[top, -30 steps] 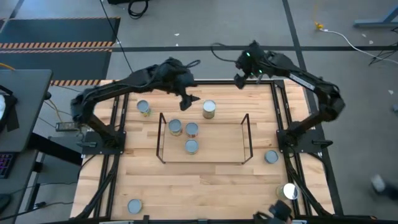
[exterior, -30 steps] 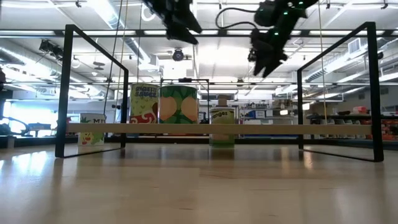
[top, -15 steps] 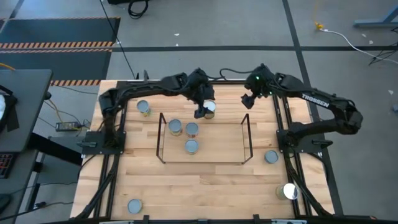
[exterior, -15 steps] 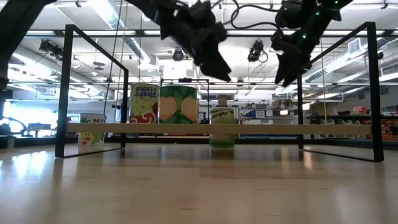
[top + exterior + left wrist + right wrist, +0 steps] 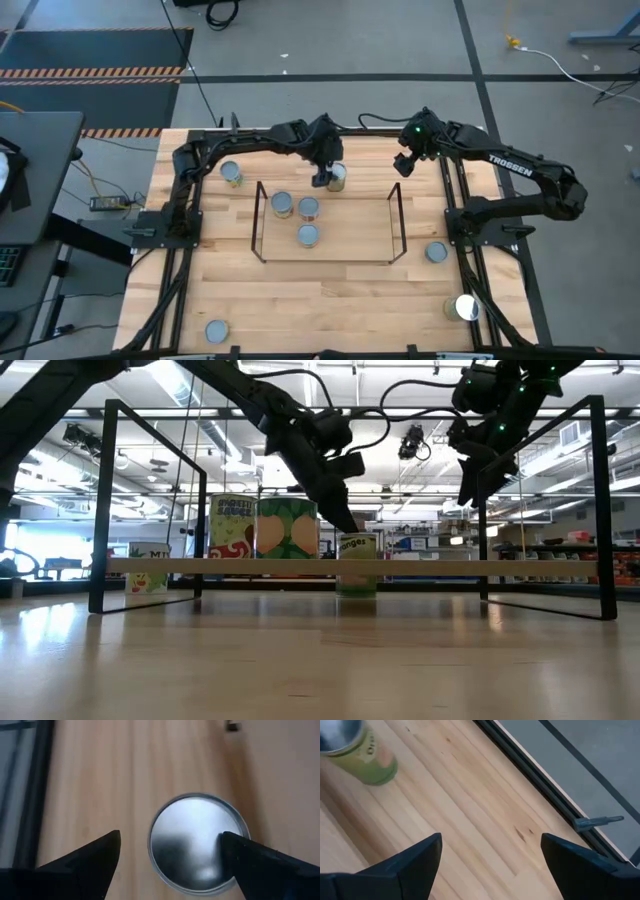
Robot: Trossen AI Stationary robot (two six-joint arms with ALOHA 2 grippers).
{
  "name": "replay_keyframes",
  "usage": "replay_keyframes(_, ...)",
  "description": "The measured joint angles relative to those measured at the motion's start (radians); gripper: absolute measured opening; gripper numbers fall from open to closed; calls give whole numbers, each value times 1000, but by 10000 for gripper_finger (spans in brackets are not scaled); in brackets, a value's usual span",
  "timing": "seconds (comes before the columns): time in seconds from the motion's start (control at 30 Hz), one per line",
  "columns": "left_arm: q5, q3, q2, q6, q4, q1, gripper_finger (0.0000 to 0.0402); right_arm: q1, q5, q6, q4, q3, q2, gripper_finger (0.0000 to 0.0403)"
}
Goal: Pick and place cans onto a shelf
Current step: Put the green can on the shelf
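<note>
Left tool [image 5: 170,852], spread wide, hangs over a can [image 5: 337,176] at upper centre, just behind the shelf [image 5: 392,258], lined up for grasping. Right tool [image 5: 490,852], spread, waits at upper right.

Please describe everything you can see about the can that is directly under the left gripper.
The can is a short metal cylinder with a round, dull silver top and a raised rim; its side label looks green and yellowish. It stands upright on the wooden table, just outside the far side of the shelf. The left gripper hovers over it, open, one finger on each side of the lid. Whether the fingers touch it cannot be told.
</note>
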Motion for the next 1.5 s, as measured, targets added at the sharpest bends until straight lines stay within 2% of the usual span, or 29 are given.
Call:
replay_keyframes(0.07, 44, 0, 0, 16, -5, 5, 355, -1, 17, 1, -2, 0, 0, 348)
replay_keyframes(0.23, 79, -1, -49, 9, 40, 9, 355, -16, 24, 6, -18, 0, 0, 348)
replay_keyframes(0.43, 293, 0, -86, -88, 49, 37, 355, -31, 122, 3, -18, 0, 0, 348)
replay_keyframes(0.5, 313, 0, -82, -106, 36, 43, 355, -36, 127, 2, -17, 0, 0, 348)
replay_keyframes(0.83, 281, -3, -59, -107, -44, 44, 355, -39, 112, 9, -15, 0, 0, 348)
replay_keyframes(1.2, 146, -2, -12, -28, -30, 11, 355, -39, 86, 33, -13, 0, 0, 348)
replay_keyframes(1.5, 124, -3, 4, -26, -28, 5, 355, -37, 59, 36, -13, 0, 0, 348)
